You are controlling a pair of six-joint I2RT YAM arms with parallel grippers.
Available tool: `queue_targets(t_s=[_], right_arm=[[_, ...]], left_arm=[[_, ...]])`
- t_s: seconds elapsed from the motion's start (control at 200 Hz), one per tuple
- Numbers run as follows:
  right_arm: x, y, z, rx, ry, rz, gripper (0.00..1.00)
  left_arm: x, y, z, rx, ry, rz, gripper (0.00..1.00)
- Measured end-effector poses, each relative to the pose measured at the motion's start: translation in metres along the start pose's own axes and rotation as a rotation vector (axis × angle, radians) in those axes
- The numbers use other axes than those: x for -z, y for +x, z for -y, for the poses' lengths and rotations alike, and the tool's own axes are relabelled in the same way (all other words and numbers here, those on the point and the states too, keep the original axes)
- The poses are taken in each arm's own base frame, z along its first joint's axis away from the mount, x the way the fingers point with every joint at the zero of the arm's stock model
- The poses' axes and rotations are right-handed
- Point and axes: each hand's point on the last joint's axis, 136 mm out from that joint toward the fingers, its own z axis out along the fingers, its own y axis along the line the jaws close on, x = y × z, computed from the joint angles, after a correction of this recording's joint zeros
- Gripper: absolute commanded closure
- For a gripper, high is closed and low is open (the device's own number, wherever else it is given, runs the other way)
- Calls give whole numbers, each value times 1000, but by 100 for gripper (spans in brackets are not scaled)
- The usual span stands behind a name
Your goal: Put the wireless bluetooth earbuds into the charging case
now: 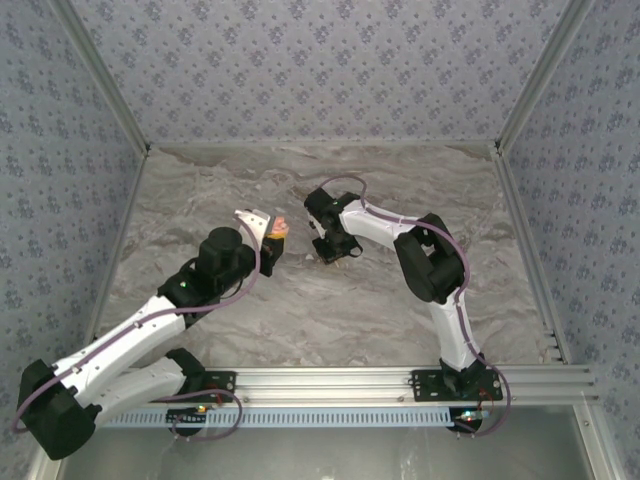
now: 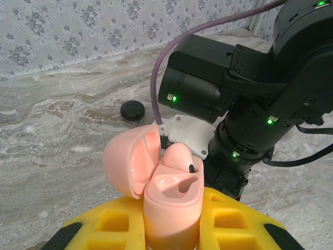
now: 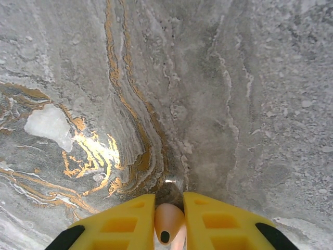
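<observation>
Both closed: left hand (image 2: 171, 237) angled forward around the charging case (image 2: 169, 200), right hand (image 3: 169, 221) pointing down, pinching an earbud (image 3: 168, 217).

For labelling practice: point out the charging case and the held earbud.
charging case (image 2: 171, 213), left wrist view, front of its base.
earbud (image 3: 169, 219), right wrist view, its rounded body.

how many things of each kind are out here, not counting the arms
pink charging case: 1
pink earbuds: 2
black round puck: 1
total: 4
</observation>
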Motion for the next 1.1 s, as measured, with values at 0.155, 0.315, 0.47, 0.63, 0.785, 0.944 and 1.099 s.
queue_targets(t_s=[0.155, 0.315, 0.47, 0.63, 0.785, 0.944, 1.099], right_arm=[[1, 0, 2, -31, -32, 18, 81], [4, 3, 7, -89, -115, 49, 81], [14, 4, 18, -167, -196, 96, 81], [35, -4, 26, -223, -276, 185, 81], [56, -11, 31, -260, -349, 264, 81], [78, -17, 35, -282, -402, 334, 81], [108, -24, 36, -289, -454, 417, 81]], left_arm=[[-6, 3, 3, 0, 15, -12, 83], [-15, 8, 7, 14, 36, -27, 82], [-30, 15, 12, 38, 59, -49, 82], [-46, 22, 17, 76, 80, -58, 82], [-61, 35, 21, 111, 104, -65, 82], [-72, 52, 22, 136, 117, -71, 82], [-78, 54, 25, 148, 141, -45, 81]])
